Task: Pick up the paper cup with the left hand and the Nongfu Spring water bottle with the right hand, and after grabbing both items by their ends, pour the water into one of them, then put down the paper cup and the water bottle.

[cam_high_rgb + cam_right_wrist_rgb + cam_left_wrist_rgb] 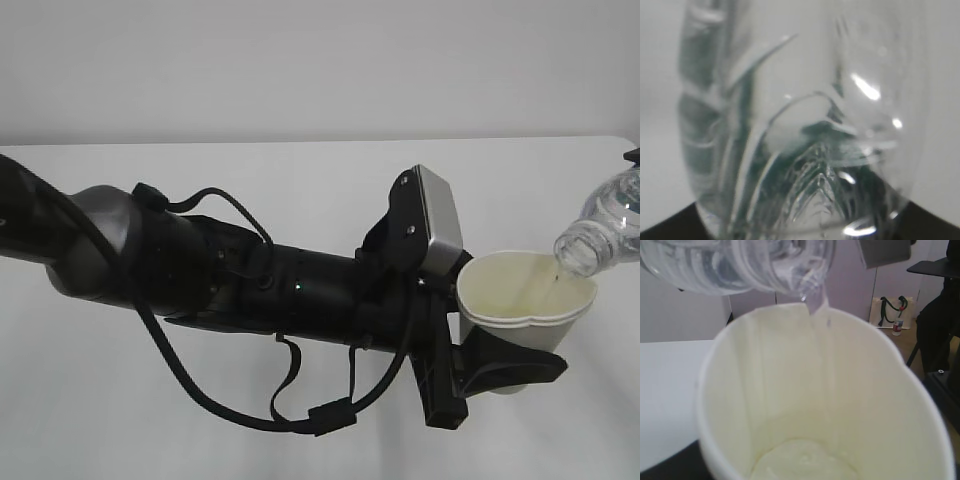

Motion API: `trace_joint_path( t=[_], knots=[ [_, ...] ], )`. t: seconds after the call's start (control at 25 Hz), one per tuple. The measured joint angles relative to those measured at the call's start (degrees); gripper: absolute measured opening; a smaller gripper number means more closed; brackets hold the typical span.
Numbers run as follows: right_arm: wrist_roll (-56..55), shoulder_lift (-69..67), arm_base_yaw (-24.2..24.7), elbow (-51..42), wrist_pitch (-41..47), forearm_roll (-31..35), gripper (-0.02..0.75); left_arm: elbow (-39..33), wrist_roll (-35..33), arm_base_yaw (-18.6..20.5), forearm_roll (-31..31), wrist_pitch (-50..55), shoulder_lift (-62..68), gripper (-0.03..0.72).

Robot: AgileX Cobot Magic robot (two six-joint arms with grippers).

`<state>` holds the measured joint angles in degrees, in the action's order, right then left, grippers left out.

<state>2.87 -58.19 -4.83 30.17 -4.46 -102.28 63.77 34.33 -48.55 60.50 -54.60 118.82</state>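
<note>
Two hands: my left hand (500, 375) grips the paper cup (525, 300) low — mouth clear for pouring.
Bottle: my right hand, itself unseen, holds the Nongfu Spring water bottle (605, 230) tilted — the water (816, 307) runs in.

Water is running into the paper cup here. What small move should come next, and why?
Probably hold the tilt a little longer, then right the Nongfu Spring water bottle. Its neck sits over the rim of the paper cup, a thin stream of water is falling in, and only a shallow pool covers the cup's bottom.
</note>
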Motion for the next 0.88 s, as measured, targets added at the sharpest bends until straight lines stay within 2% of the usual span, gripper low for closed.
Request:
trace_joint_path(
  t=[0.88],
  knots=[
    [0.0, 0.0, 0.0, 0.0, 0.2, 0.0, 0.401, 0.0, 0.0, 0.0, 0.0, 0.0, 0.0, 0.425]
  ],
)
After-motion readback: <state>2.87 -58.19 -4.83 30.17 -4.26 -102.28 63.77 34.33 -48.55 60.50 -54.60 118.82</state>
